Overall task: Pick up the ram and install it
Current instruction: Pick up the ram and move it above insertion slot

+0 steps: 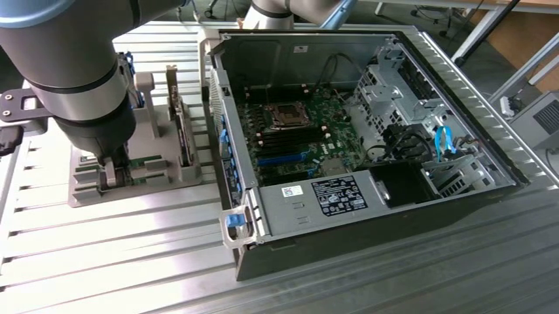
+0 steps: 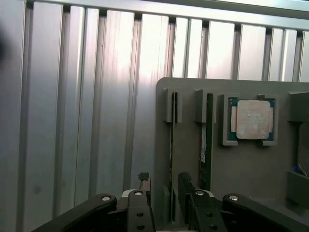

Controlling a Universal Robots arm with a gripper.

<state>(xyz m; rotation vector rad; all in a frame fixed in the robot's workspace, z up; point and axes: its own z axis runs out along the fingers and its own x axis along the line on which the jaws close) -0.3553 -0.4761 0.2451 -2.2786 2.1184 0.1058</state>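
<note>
Fingers (image 2: 186,186), spread wide, flank one slotted ram (image 2: 172,145); another ram (image 2: 208,140) stands beside.

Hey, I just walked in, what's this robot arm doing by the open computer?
The robot arm has its gripper down at a gray holder beside the open computer case. The gripper is open, its fingers on either side of a thin ram stick standing on edge in a slot; nothing is gripped yet. A second green stick and a CPU chip sit in the holder too. The motherboard in the case lies exposed.
</note>
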